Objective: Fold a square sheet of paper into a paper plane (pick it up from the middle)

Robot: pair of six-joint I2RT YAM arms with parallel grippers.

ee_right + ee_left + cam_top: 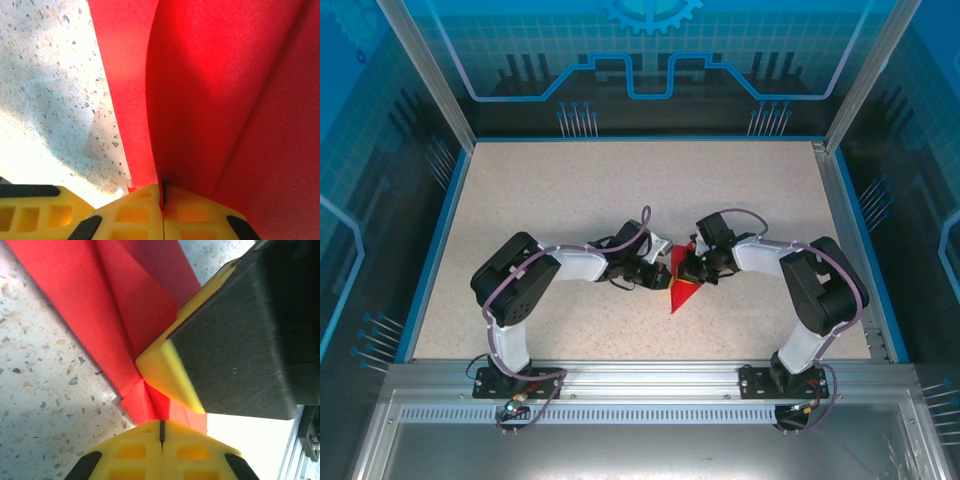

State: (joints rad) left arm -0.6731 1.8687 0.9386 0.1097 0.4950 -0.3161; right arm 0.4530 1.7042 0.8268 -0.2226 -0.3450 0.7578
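The red sheet of paper (678, 292), partly folded into a narrow shape with its point toward the near edge, lies at the table's middle between both grippers. My right gripper (694, 268) is shut on it. In the right wrist view a raised fold of the paper (210, 100) runs straight into the closed fingertips (162, 192). My left gripper (656, 274) is shut, and in its wrist view its tips (161, 426) meet the creased paper (100, 310) with no red showing in the slit. The right gripper's yellow finger (165, 375) presses on the paper just ahead of them.
The speckled table (570, 200) is bounded by blue edging and an aluminium frame (640, 375) along the near side, where both arm bases are bolted. Transparent blue walls enclose the back and sides.
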